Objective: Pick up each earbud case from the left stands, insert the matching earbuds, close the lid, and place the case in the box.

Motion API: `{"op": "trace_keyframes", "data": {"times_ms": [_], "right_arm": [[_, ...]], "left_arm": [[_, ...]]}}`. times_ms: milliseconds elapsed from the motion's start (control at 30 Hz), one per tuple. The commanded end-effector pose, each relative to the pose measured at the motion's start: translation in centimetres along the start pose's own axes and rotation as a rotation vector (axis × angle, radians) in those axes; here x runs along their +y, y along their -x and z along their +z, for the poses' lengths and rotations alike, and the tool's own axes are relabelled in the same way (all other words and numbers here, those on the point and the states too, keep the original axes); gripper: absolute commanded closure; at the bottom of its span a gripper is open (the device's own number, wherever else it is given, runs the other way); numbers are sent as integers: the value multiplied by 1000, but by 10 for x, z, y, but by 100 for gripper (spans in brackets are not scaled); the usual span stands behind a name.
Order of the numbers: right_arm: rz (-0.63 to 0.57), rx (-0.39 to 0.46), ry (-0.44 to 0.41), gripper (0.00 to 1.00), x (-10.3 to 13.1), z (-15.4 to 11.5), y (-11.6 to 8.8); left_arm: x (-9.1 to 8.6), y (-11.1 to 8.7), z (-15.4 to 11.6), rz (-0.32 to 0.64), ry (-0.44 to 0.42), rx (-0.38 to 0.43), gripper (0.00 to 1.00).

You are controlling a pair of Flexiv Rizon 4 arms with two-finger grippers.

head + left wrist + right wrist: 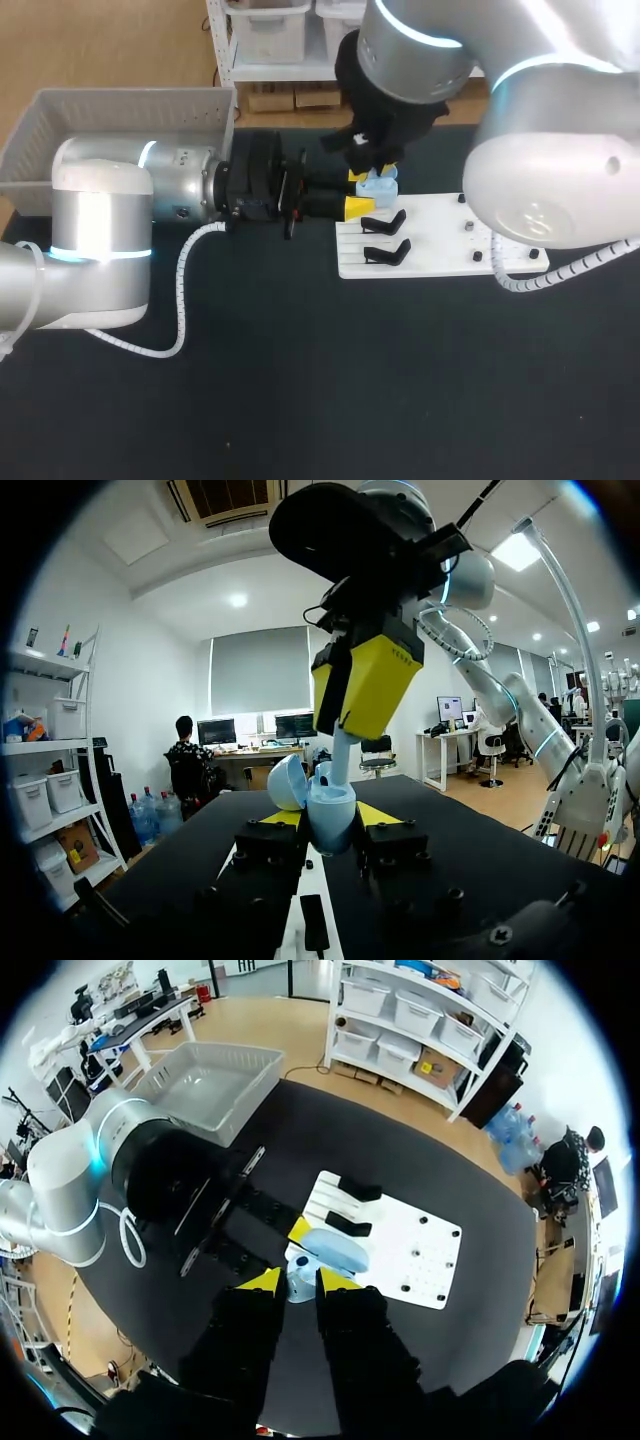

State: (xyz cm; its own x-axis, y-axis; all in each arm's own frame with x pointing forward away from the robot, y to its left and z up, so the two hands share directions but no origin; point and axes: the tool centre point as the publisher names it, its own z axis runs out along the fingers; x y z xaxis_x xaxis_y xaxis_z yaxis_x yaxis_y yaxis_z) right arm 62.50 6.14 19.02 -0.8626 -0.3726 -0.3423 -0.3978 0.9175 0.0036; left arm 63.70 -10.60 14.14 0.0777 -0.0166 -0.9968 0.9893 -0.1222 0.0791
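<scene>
Black table (pixel 300 380), left gripper (pixel 356 192) pinching open earbud case (pixel 318 802), right gripper (pixel 298 1280) just above it, clamping earbud (pixel 343 760).

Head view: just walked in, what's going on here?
The left end effector is shut on a light blue earbud case, whose lid is open, by the edge of the white stand board. The right end effector hangs directly over the open case; a pale piece, possibly an earbud, reaches down into it. The case is not yet in the grey box.
</scene>
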Motion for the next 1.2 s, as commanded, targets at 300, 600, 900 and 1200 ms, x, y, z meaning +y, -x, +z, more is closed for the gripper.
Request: {"op": "trace_keyframes", "data": {"times_ms": [300, 600, 900, 1200], "right_arm": [[7, 9, 0, 100, -2, 4, 1], [11, 11, 1, 100, -3, 7, 3], [12, 7, 0, 100, -3, 10, 6], [15, 7, -4, 100, -5, 13, 7]], "left_arm": [[0, 0, 0, 0, 2, 0, 100], [0, 0, 0, 0, 2, 0, 100], [0, 0, 0, 0, 2, 0, 100], [0, 0, 0, 0, 2, 0, 100]]}}
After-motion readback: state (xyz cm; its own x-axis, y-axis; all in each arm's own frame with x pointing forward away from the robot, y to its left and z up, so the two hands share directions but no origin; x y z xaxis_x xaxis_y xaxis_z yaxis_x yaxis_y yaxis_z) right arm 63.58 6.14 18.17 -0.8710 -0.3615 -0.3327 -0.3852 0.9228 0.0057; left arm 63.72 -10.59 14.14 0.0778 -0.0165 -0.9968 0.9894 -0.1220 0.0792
